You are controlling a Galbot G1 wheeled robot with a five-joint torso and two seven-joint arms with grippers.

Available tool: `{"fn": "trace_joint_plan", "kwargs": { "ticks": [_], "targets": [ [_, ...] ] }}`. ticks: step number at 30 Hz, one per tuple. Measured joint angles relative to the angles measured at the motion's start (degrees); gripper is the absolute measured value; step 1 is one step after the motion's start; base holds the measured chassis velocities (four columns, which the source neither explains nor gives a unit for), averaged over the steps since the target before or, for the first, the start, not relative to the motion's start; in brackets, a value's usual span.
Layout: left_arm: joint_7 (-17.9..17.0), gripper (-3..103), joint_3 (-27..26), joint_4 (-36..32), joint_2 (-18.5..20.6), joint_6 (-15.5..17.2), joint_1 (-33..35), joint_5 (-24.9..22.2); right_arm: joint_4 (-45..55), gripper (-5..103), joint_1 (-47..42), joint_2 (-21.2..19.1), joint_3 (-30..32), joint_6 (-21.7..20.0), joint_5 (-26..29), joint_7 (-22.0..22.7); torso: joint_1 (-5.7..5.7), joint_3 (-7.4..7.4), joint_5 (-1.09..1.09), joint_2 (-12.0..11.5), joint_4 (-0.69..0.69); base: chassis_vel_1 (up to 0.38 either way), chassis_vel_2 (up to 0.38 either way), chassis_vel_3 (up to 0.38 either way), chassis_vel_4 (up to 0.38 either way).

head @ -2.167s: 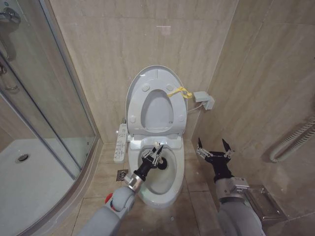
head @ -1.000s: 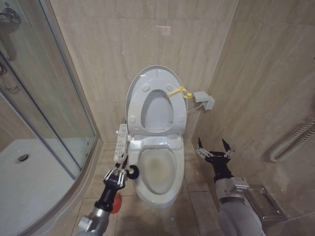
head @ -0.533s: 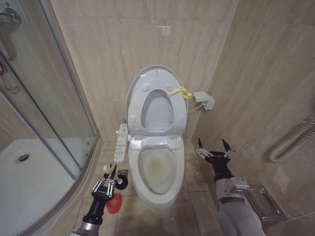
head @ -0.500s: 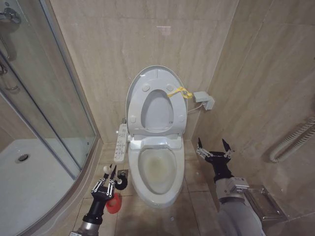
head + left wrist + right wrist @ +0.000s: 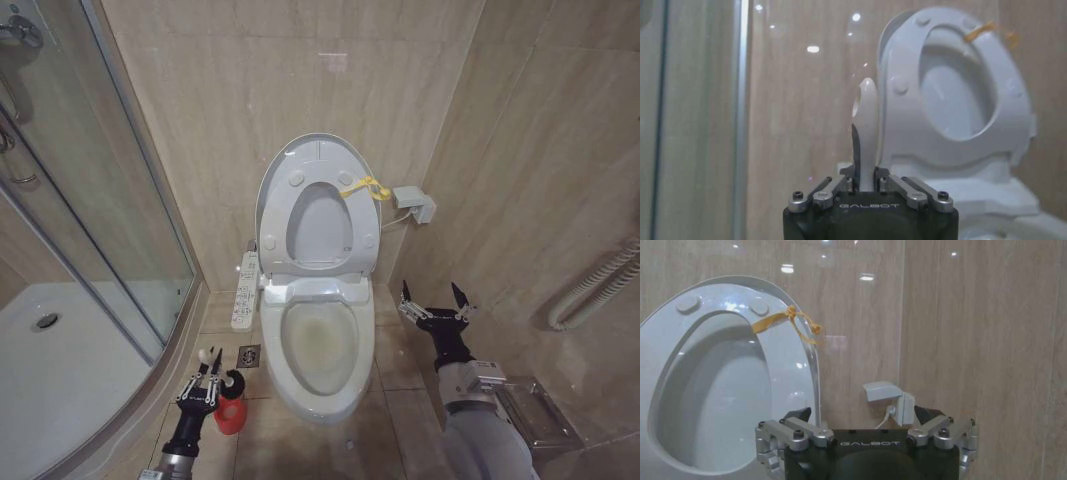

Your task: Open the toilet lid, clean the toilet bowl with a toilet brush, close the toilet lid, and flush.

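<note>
- Left gripper (image 5: 208, 375) low at 7 o'clock of toilet bowl (image 5: 321, 345), pinched on toilet brush (image 5: 232, 381) handle; bristle head just over red holder (image 5: 229, 415).
- Brush likely light, stiff, thin; handle slippery, so grip mid-handle.
- Right gripper (image 5: 434, 299) at 3 o'clock, fingers spread, idle.
- Toilet lid (image 5: 283, 180) upright vs. wall; likely light, hinged; yellow strap (image 5: 364, 187) best hold.

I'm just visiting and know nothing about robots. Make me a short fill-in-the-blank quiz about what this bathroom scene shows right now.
1. The toilet lid stands ____ against the wall.
2. The left hand grips the toilet brush over its small ____ holder on the floor.
3. The right hand waits beside the toilet bowl, holding ____.

Missing words: open; red; nothing
</note>
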Motion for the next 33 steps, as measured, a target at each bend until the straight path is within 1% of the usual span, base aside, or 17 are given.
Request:
{"fn": "trace_joint_plan", "kwargs": {
  "ticks": [1, 2, 4, 6, 7, 8, 11, 12, 13, 14, 15, 18, 19, 21, 25, 32, 33],
  "targets": [
    [0.05, 18, 0.03, 2.21, -0.01, -0.65, -1.22, -0.37, 0.0, 100, 0.0, 0.0, 0.0, 0.0, 0.0, 0.0, 0.0, 0.0, 0.0, 0.0, 0.02, 0.0, 0.0, 0.0, 0.0],
    [0.13, 18, 0.14, 4.05, -0.06, -1.2, -2.33, -0.74, 0.0, 100, 0.0, 0.0, -0.01, 0.0, 0.0, 0.0, 0.0, 0.0, 0.0, 0.0, 0.0, 0.0, 0.0, 0.0, 0.0],
    [0.2, 18, 0.25, 5.06, -0.11, -1.5, -2.95, -0.97, 0.0, 100, 0.0, 0.0, -0.01, 0.0, 0.0, 0.0, 0.0, 0.0, -0.01, 0.0, 0.0, 0.0, 0.0, 0.0, 0.0],
    [0.88, 18, 0.68, 8.51, -0.2, -2.46, -5.09, -1.86, 0.0, 100, 0.0, 0.0, 0.0, 0.0, 0.0, 0.0, 0.0, 0.0, 0.0, 0.0, 0.01, 0.0, 0.0, 0.0, 0.0],
    [0.88, 18, 0.68, 8.51, -0.2, -2.46, -5.09, -1.86, 0.0, 100, 0.0, 0.0, 0.0, 0.0, 0.0, 0.0, 0.0, 0.0, 0.0, 0.0, 0.01, 0.0, 0.0, 0.0, 0.0],
    [1.32, 18, 0.93, 10.22, -0.21, -3.05, -6.11, -2.29, 0.0, 100, 0.0, 0.0, -0.01, 0.0, 0.0, 0.0, 0.0, 0.0, 0.0, 0.0, 0.0, 0.0, 0.0, 0.0, 0.0],
    [2.66, 18, 2.35, 16.02, -0.21, -4.64, -9.33, -4.06, 0.0, 100, 0.0, 0.0, -0.01, 0.0, 0.0, -0.01, 0.0, 0.0, 0.0, 0.0, 0.01, 0.0, 0.0, 0.0, 0.0],
    [2.66, 18, 2.35, 16.02, -0.21, -4.64, -9.33, -4.06, 0.0, 100, 0.0, 0.0, -0.01, 0.0, 0.0, -0.01, 0.0, 0.0, 0.0, 0.0, 0.01, 0.0, 0.0, 0.0, 0.0],
    [2.84, 18, 2.77, 17.16, -0.23, -4.88, -10.02, -4.38, 0.0, 100, 0.0, 0.0, 0.0, 0.0, 0.0, 0.0, 0.0, 0.0, 0.0, 0.0, 0.0, 0.0, 0.0, 0.0, 0.0],
    [3.27, 18, 3.79, 19.85, -0.33, -5.56, -11.5, -4.86, 0.0, 100, 0.0, 0.0, 0.0, 0.0, 0.0, 0.0, 0.0, 0.0, 0.01, 0.0, 0.0, 0.0, 0.0, 0.0, 0.0],
    [3.27, 18, 3.79, 19.85, -0.33, -5.56, -11.5, -4.86, 0.0, 100, 0.0, 0.0, 0.0, 0.0, 0.0, 0.0, 0.0, 0.0, 0.01, 0.0, 0.0, 0.0, 0.0, 0.0, 0.0],
    [3.9, 18, 5.44, 25.7, -0.93, -6.68, -14.19, -5.8, 0.0, 100, 0.0, 0.0, -0.01, 0.0, 0.0, 0.0, 0.0, 0.0, 0.01, 0.0, 0.0, 0.0, 0.0, 0.0, 0.0],
    [3.9, 18, 5.44, 25.7, -0.93, -6.68, -14.19, -5.8, 0.0, 100, 0.0, 0.0, -0.01, 0.0, 0.0, 0.0, 0.0, 0.0, 0.01, 0.0, 0.0, 0.0, 0.0, 0.0, 0.0],
    [3.99, 18, 6.29, 28.23, -1.14, -6.86, -15.22, -6.36, 0.0, 100, 0.0, 0.0, 0.0, 0.0, 0.0, 0.0, 0.0, 0.0, 0.0, 0.0, 0.0, 0.0, 0.0, 0.0, 0.0],
    [4.18, 18, 7.0, 31.2, -1.22, -7.28, -16.43, -6.63, 0.0, 100, 0.0, 0.0, 0.0, 0.0, 0.0, 0.0, 0.0, 0.0, 0.01, 0.0, 0.01, 0.0, 0.0, 0.0, 0.0],
    [4.44, 18, 7.23, 34.19, -0.93, -7.76, -17.76, -6.78, 0.0, 100, 0.0, 0.0, 0.0, 0.0, 0.0, 0.0, 0.0, 0.0, 0.0, 0.0, 0.0, 0.0, 0.0, 0.0, 0.0],
    [4.74, 18, 7.22, 35.69, -0.61, -7.99, -18.44, -7.11, 0.0, 100, 0.0, 0.0, 0.0, 0.0, 0.0, 0.0, 0.0, 0.0, 0.01, 0.0, 0.01, 0.0, 0.0, 0.0, 0.0]
  ]
}}
